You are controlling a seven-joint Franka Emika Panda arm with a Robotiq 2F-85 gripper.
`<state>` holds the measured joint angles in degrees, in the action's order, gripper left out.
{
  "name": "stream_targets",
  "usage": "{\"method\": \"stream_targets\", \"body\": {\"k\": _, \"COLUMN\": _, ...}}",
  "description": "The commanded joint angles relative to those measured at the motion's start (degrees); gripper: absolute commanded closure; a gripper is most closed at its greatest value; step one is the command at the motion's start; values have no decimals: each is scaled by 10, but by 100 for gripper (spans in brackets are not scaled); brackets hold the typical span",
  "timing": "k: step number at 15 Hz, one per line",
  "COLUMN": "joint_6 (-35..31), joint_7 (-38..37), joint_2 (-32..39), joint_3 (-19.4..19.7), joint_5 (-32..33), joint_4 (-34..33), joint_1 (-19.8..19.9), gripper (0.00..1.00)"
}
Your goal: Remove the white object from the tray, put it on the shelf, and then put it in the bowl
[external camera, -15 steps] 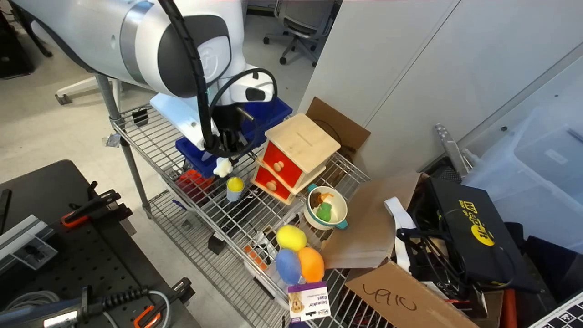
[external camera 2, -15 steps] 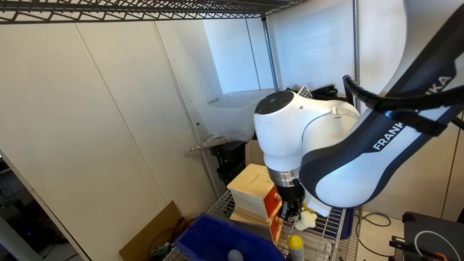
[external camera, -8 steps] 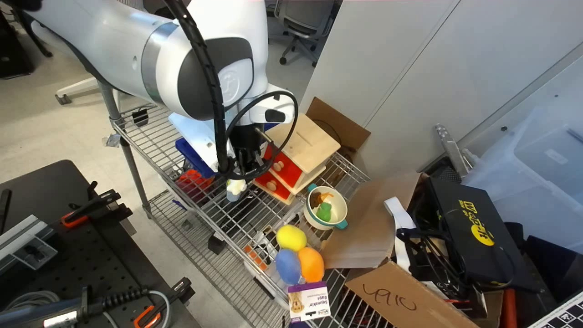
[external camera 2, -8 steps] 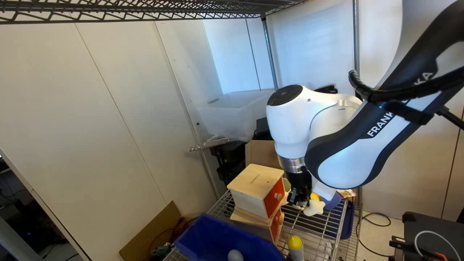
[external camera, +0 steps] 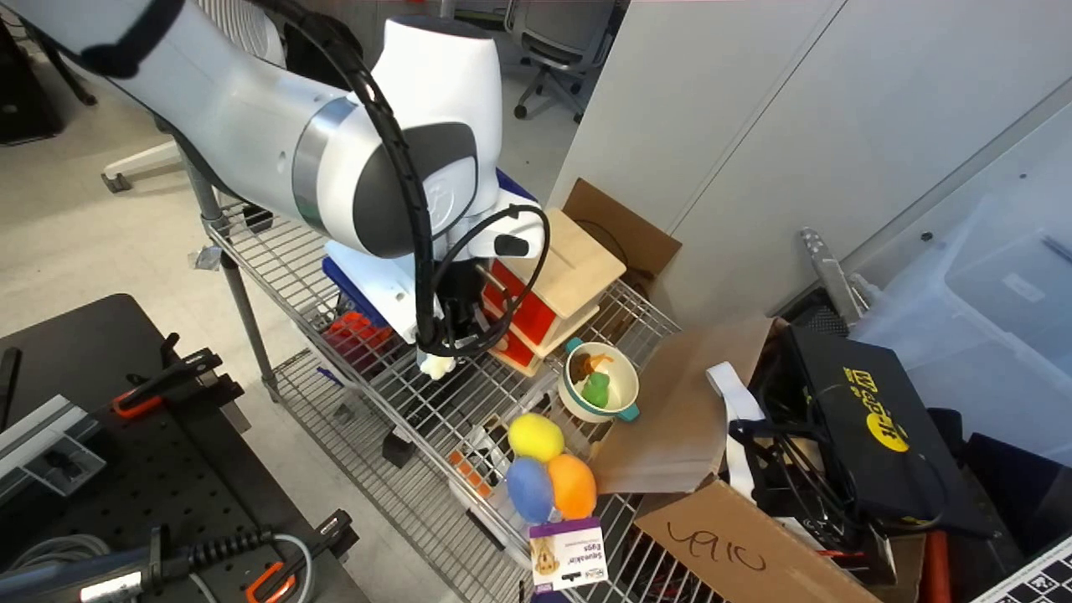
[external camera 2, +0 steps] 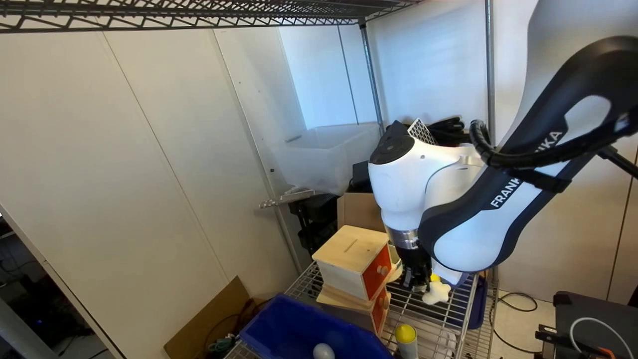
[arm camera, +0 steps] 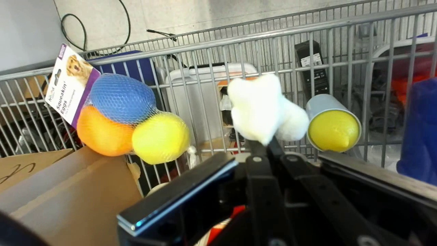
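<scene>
The white object (arm camera: 256, 106), soft and lobed, hangs at the fingertips of my gripper (arm camera: 264, 143), which is shut on it. In both exterior views the white object (external camera 2: 436, 292) is above the grey wire shelf (arm camera: 259, 36), in front of the drawer box. The dark-blue tray (external camera 2: 299, 319) lies at the bottom of an exterior view with a grey ball inside, and its blue side (arm camera: 420, 133) shows at the wrist view's right edge. Beyond the drawer box is the pale-rimmed bowl (external camera: 598, 382) with teal handles, containing brown, orange and green things.
A wooden box with red drawers (external camera 2: 349, 254) stands close beside the gripper. A grey cup with a yellow top (arm camera: 333, 126) is right of the white object in the wrist view. Netted coloured eggs (external camera: 536, 437) and a cardboard box (external camera: 687, 410) lie near the bowl.
The arm has carried the white object away from the tray, along the shelf past the yellow-topped cup, and it has dropped slightly over the last half second. The gripper stays shut.
</scene>
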<state>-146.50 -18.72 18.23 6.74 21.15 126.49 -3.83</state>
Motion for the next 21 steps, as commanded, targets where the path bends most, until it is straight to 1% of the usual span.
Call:
{"method": "stream_targets", "body": {"k": 1, "joint_6": -18, "joint_7": 25, "joint_2": 32, "joint_3": 6, "joint_5": 1, "joint_4": -25, "joint_1": 3, "gripper": 99}}
{"method": "stream_targets", "body": {"k": 4, "joint_6": -26, "joint_7": 34, "joint_2": 45, "joint_3": 10, "joint_5": -5, "joint_4": -32, "joint_1": 4, "gripper": 99}}
{"method": "stream_targets", "body": {"k": 12, "joint_6": -40, "joint_7": 29, "joint_2": 69, "joint_3": 30, "joint_5": -9, "joint_4": -44, "joint_1": 10, "gripper": 99}}
{"method": "stream_targets", "body": {"k": 17, "joint_6": -51, "joint_7": 33, "joint_2": 81, "joint_3": 27, "joint_5": -28, "joint_4": -49, "joint_1": 16, "gripper": 99}}
{"method": "stream_targets", "body": {"k": 21, "joint_6": -56, "joint_7": 44, "joint_2": 103, "joint_3": 23, "joint_5": -57, "joint_4": -65, "joint_1": 23, "gripper": 99}}
